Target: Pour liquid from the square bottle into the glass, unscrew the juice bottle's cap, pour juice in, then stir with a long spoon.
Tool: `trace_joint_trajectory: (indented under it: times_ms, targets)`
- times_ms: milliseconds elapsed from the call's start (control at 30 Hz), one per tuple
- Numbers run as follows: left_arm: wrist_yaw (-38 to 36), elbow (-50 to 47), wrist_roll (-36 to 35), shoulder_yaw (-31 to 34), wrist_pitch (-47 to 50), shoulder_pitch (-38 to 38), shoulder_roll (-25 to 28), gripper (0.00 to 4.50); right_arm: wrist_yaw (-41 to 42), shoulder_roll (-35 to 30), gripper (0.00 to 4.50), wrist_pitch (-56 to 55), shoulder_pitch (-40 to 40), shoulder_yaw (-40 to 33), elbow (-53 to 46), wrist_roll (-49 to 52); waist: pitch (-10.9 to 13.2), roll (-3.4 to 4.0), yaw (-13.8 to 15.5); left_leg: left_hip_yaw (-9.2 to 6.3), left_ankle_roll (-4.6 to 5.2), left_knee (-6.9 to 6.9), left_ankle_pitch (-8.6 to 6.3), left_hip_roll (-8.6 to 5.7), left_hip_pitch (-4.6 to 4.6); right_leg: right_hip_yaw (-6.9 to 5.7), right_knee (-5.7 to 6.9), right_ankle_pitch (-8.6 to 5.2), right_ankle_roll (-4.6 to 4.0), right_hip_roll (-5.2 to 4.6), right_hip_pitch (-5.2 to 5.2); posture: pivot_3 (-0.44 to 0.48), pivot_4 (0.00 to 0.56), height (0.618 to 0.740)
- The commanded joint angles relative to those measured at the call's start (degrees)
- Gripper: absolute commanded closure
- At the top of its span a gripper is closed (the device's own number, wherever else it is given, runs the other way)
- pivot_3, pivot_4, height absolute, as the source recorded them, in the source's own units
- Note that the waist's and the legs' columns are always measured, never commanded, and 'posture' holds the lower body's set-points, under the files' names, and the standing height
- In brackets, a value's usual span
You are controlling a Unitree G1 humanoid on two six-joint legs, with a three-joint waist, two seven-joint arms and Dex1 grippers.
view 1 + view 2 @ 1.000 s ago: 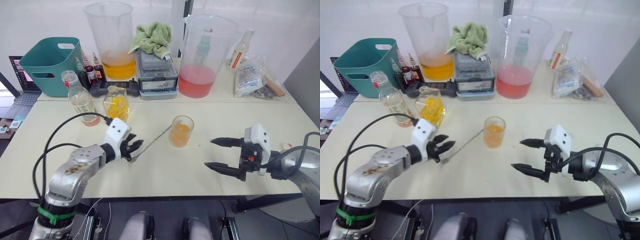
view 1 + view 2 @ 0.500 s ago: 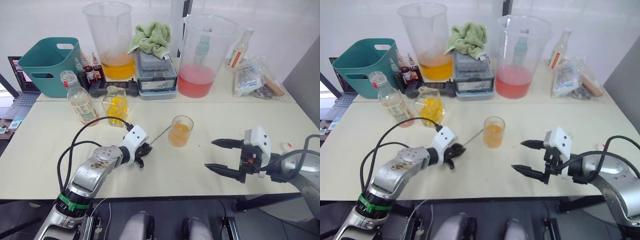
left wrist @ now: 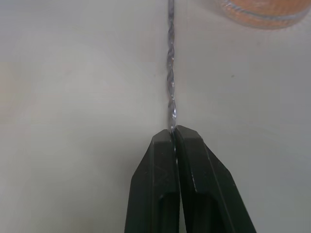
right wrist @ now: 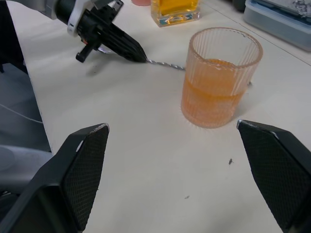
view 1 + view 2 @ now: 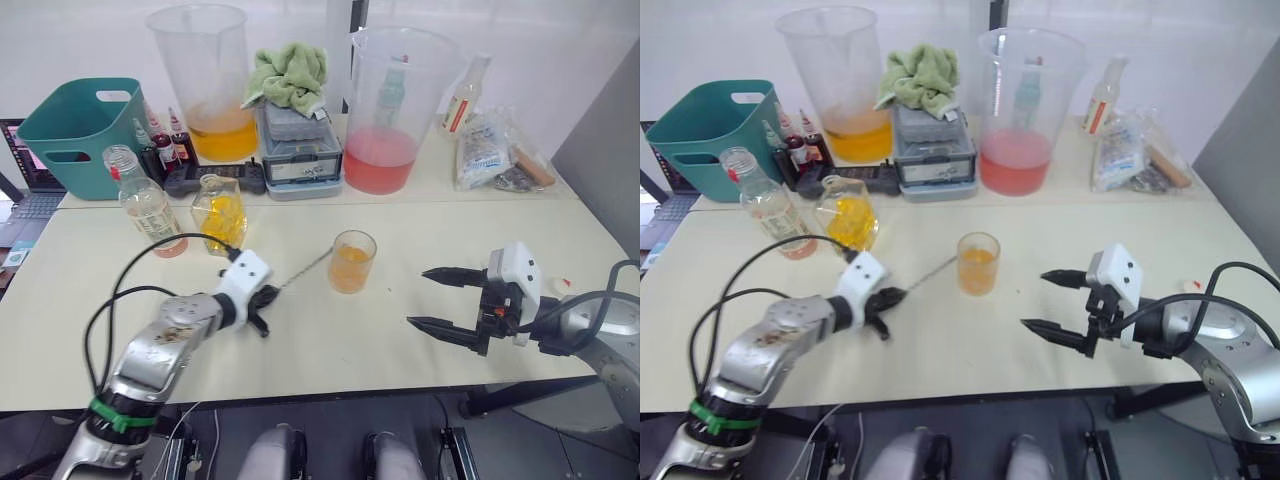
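Note:
The glass [image 5: 352, 261] stands mid-table, about half full of orange liquid. The long spoon [image 5: 303, 271] lies flat on the table, its far end by the glass's left side. My left gripper [image 5: 266, 298] is shut on its twisted stem [image 3: 170, 73], low on the tabletop. The square bottle [image 5: 221, 210] and the uncapped juice bottle [image 5: 146, 206] stand behind that arm. My right gripper [image 5: 418, 297] hovers open to the right of the glass [image 4: 219, 77], holding nothing. A small whitish piece [image 5: 560, 285], perhaps the cap, lies by the right arm.
Two big measuring jugs [image 5: 203, 85] [image 5: 393, 105], a grey box [image 5: 298, 155] under a green cloth, a teal basket [image 5: 68, 130], dropper bottles [image 5: 160, 145], a slim bottle [image 5: 460, 95] and a plastic bag [image 5: 490, 150] line the back table.
My left gripper went from open beside the spoon's near end to shut on its stem. The camera shifted slightly. The right arm stayed put.

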Motion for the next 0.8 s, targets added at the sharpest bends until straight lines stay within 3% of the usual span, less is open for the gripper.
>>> trace_joint_trajectory:
  times_ms: [33,233,433,667,800]
  targets:
    - [-1.37,-3.97,-2.03,4.5,-0.01,2.94,1.73,4.48,0.94,0.34,0.0,-1.5,-1.4,-0.01,-0.25,0.29,0.0,0.0,-0.01,-0.02,0.0,0.0,0.0,-0.02,0.0,-0.01,0.0,0.0,0.0,-0.01,0.01,0.0,0.15,0.74]
    - [-1.6,-11.47,-5.56,10.64,2.77,12.3,3.13,4.48,2.36,1.15,0.0,-1.58,-3.91,2.54,1.63,-0.31,0.01,0.0,0.71,-0.06,0.01,0.04,-0.06,-0.08,0.0,-0.02,-0.16,-0.01,0.02,-0.13,-0.09,0.0,0.15,0.74]
    - [-2.0,-16.74,-7.23,11.43,3.8,18.26,4.83,4.48,3.51,2.03,0.0,-2.37,-6.05,4.6,3.56,-1.38,0.01,0.01,0.76,-0.08,-0.02,0.02,-0.05,-0.11,0.01,-0.01,-0.15,-0.01,0.02,-0.14,-0.09,0.0,0.15,0.74]
    - [-0.57,-18.54,-7.77,10.44,5.03,19.82,4.5,4.48,3.88,2.54,0.0,-2.8,-6.89,5.19,4.35,-1.92,0.01,0.02,0.78,-0.07,-0.03,0.02,-0.05,-0.11,0.01,-0.02,-0.15,-0.01,0.02,-0.12,-0.09,0.0,0.15,0.74]
    - [-1.25,-17.81,-8.26,11.64,3.73,19.09,5.04,3.25,4.2,2.63,0.0,-2.93,-7.1,5.15,4.65,-1.96,0.01,0.02,0.82,-0.07,-0.03,0.02,-0.05,-0.11,0.01,-0.03,-0.14,-0.01,0.02,-0.12,-0.09,0.0,0.15,0.74]
